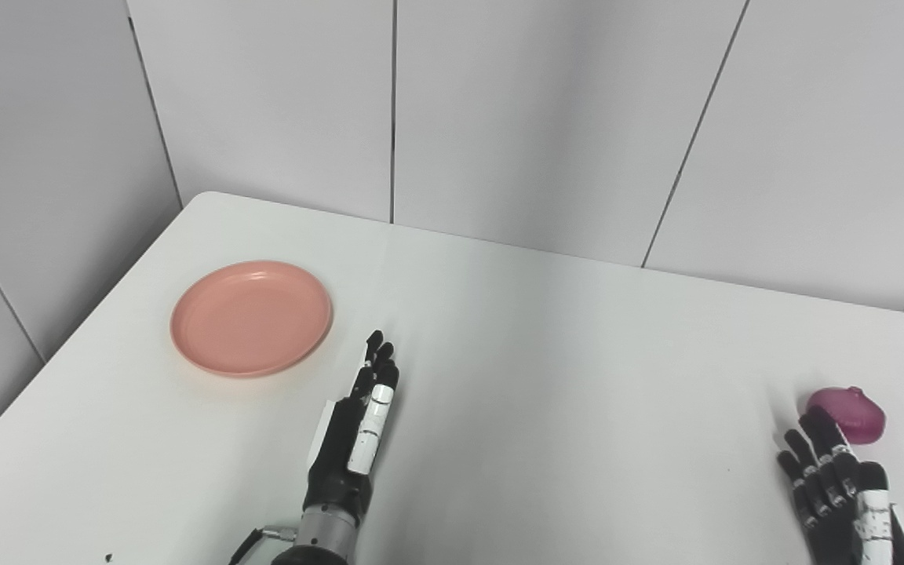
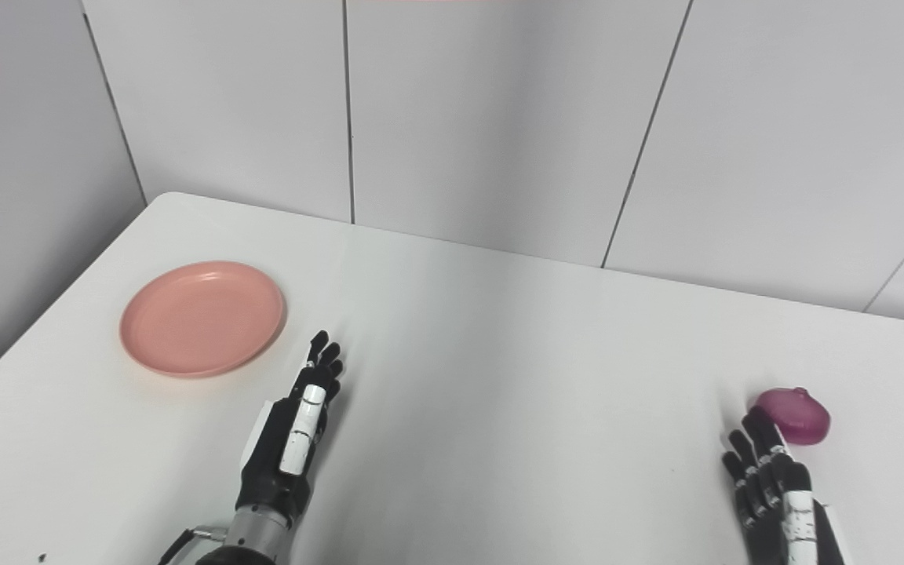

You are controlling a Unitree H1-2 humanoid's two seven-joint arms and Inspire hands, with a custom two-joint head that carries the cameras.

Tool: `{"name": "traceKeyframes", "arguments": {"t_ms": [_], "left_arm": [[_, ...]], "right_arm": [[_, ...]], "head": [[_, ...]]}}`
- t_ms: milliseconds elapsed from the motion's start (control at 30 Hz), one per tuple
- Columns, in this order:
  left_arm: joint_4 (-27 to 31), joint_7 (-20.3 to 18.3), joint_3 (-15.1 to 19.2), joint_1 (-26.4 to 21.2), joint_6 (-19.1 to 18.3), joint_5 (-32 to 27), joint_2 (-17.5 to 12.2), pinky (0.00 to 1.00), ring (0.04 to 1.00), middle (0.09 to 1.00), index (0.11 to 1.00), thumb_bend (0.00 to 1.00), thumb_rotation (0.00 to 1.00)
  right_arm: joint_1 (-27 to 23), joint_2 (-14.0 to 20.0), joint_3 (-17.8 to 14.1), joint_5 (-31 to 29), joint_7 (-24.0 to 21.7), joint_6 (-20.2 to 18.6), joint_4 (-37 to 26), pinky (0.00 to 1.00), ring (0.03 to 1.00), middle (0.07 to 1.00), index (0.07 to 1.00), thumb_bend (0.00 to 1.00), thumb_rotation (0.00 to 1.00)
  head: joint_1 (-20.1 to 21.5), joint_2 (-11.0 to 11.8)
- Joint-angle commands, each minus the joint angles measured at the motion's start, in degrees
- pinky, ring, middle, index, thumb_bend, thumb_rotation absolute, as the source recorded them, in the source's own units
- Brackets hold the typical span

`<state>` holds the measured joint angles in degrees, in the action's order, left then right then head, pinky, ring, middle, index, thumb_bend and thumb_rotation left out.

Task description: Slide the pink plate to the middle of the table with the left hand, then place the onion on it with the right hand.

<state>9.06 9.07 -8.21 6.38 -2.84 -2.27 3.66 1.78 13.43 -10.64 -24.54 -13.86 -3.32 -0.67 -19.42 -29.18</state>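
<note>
The left hand's fingers are stretching out straight and side by side, gripping nothing, their tips pointing toward the far side of the table. The left hand is lying low over the white table, just to the near right of the pink plate and apart from its rim; whether the hand is touching the tabletop is hard to tell. The right hand's fingers are spreading apart and reaching up toward the purple onion, holding nothing; their tips are sitting just beside the onion's near left side, and contact cannot be made out. The right hand is being cut off by the bottom edge, so its palm and wrist are mostly hidden.

The plate is sitting on the far left part of the table, near the left edge. The onion is resting near the right edge, well apart from the plate. Between them a wide stretch of bare tabletop is lying open across the middle. The table's near edge is falling outside both views, and grey wall panels are standing behind the far edge.
</note>
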Motion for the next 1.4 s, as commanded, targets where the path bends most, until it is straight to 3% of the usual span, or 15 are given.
{"name": "traceKeyframes", "arguments": {"t_ms": [0,67,200,433,567,733,867,1067,1367], "left_arm": [[-0.90,-0.32,-0.92,3.28,-0.55,0.13,3.47,1.00,1.000,1.000,1.000,0.62,0.95],[-0.90,-0.44,-0.85,3.39,-0.22,-0.02,3.51,1.00,1.000,1.000,1.000,0.60,0.97],[2.07,-0.89,-0.51,4.04,-1.65,-0.89,3.33,1.00,1.000,1.000,1.000,0.68,0.96],[15.21,-1.94,1.03,0.52,-10.35,-3.93,1.26,1.00,0.986,0.968,1.000,0.70,0.95],[20.73,-3.54,5.29,-7.10,-18.38,-7.94,-2.10,1.00,0.957,0.947,0.996,0.74,0.97],[18.43,-6.61,10.84,-16.35,-20.31,-11.06,-8.45,0.93,0.877,0.875,0.888,0.86,0.99],[16.49,-6.72,14.08,-22.94,-21.66,-10.76,-12.59,0.94,0.892,0.884,0.898,0.90,1.00],[10.81,-8.10,18.63,-28.16,-18.62,-11.40,-16.35,0.90,0.845,0.860,0.891,0.96,1.00],[-13.67,-13.13,24.66,-36.73,-0.21,-12.02,-25.50,0.85,0.798,0.792,0.833,0.99,1.00]], "right_arm": [[2.32,-0.27,-0.36,-0.25,0.31,-2.33,3.56,1.00,0.991,0.983,0.945,0.79,0.82],[2.32,-0.23,-0.37,-0.12,0.26,-2.02,3.88,1.00,0.977,0.972,0.932,0.79,0.82],[2.40,-0.06,-0.54,-0.50,0.01,-2.20,4.00,1.00,0.980,0.973,0.933,0.80,0.82],[2.06,-0.03,-0.62,-1.04,-0.33,-1.46,5.22,1.00,0.972,0.959,0.931,0.84,0.80],[1.53,0.12,-0.58,-1.95,-1.91,-0.55,6.75,1.00,0.996,0.988,0.960,0.86,0.79],[1.46,-0.18,-0.64,-1.47,-2.03,-0.47,6.60,1.00,0.979,0.969,0.940,0.87,0.79],[1.57,-0.64,-0.79,-1.44,-1.71,-0.99,5.97,1.00,0.963,0.952,0.921,0.87,0.79],[1.74,-0.97,-0.79,-0.73,-0.73,-1.60,5.16,0.97,0.918,0.916,0.890,0.87,0.78],[1.63,-1.05,-0.40,0.29,-0.30,-1.33,5.37,0.94,0.906,0.902,0.870,0.91,0.77]], "head": [[-0.31,0.35],[-0.34,0.73],[-0.71,0.82],[-1.52,1.67],[-1.32,1.70],[-1.20,1.69],[-0.69,1.62],[-0.60,1.55],[-0.40,1.96]]}}
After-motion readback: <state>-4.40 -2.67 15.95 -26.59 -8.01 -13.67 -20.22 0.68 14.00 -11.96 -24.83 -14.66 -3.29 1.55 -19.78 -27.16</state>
